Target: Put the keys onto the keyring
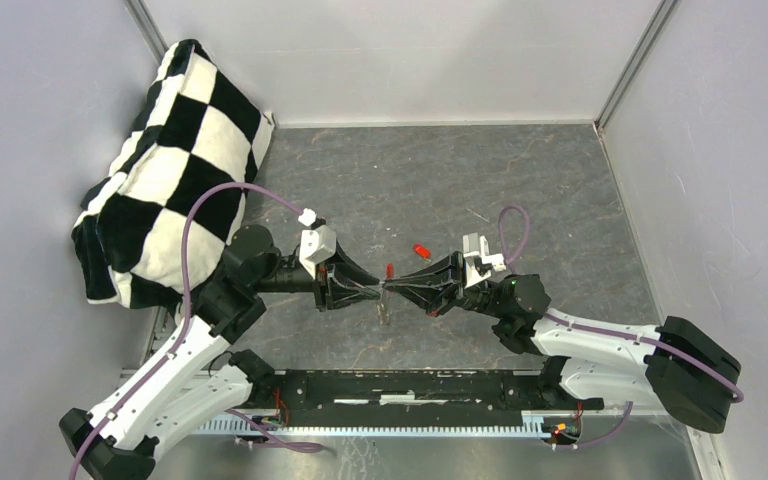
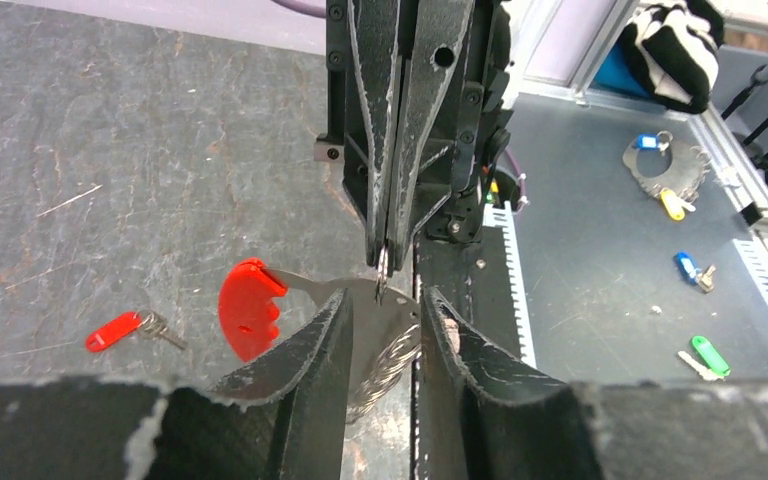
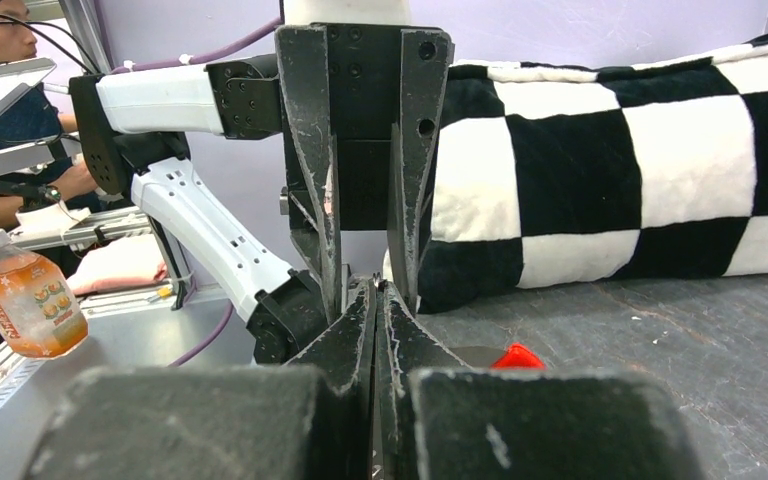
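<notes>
My two grippers meet tip to tip over the middle of the table. The left gripper (image 1: 372,288) (image 2: 387,295) has its jaws narrowly apart around the keyring (image 2: 380,340), closing on but not yet gripping the flat metal plate and twisted grey cable. The keyring's red curved head (image 2: 250,310) (image 1: 390,270) (image 3: 515,357) sticks out to one side. The right gripper (image 1: 392,288) (image 2: 382,268) (image 3: 375,285) is shut on a thin metal piece at the plate's edge. I cannot tell whether that piece is a key. A red-headed key (image 2: 120,330) (image 1: 420,250) lies on the table. The black-headed key is hidden.
A black-and-white checkered cushion (image 1: 170,170) (image 3: 610,170) leans in the far left corner. Grey walls close in three sides. A black rail (image 1: 390,390) runs along the near edge. Beyond it lie tagged keys (image 2: 695,265). A drink bottle (image 3: 25,305) stands outside.
</notes>
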Controlling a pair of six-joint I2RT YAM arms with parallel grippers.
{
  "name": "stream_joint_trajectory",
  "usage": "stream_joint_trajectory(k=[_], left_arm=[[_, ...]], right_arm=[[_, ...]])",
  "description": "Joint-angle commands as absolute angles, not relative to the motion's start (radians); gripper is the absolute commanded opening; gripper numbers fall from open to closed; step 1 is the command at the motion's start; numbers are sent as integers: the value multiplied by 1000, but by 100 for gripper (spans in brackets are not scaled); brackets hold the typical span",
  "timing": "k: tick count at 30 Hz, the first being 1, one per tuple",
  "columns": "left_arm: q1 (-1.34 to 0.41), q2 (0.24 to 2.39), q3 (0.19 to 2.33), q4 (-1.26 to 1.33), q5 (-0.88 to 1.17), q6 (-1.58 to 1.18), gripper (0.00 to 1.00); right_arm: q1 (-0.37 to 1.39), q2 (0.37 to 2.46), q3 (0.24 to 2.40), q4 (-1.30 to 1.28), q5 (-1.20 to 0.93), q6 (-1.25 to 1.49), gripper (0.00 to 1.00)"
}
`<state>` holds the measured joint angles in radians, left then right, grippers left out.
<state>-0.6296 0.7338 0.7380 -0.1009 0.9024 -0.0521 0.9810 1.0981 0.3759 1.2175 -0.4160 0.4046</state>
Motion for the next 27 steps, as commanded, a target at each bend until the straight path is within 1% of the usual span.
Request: stream_joint_trajectory(k=[1, 5, 11, 14, 15, 22, 24, 27], left_arm=[[-627, 740, 729, -4, 948, -162, 37], [-627, 737, 721, -11, 966, -152, 30], [-626, 725, 707, -57, 976, -113, 29], [-626, 722, 701, -42, 964, -111, 19], [-626, 724, 701, -35, 957, -118, 18], [-624, 730, 701, 46, 928, -179, 11], [-624, 729, 703, 57, 922, -191, 7], [-623, 733, 713, 63, 916, -201, 6]], right_arm=[[988, 1100, 405, 1290, -397, 410, 1], [988, 1093, 400, 1290, -393, 408, 0], [988, 1087, 399, 1295, -385, 411, 1], [988, 1089, 398, 1303, -389, 419, 1], [988, 1092, 398, 1307, -391, 422, 1], [994, 1118, 395, 1340, -399, 443, 1], [995, 1123, 396, 1342, -405, 443, 1], [996, 1123, 391, 1341, -414, 437, 1]])
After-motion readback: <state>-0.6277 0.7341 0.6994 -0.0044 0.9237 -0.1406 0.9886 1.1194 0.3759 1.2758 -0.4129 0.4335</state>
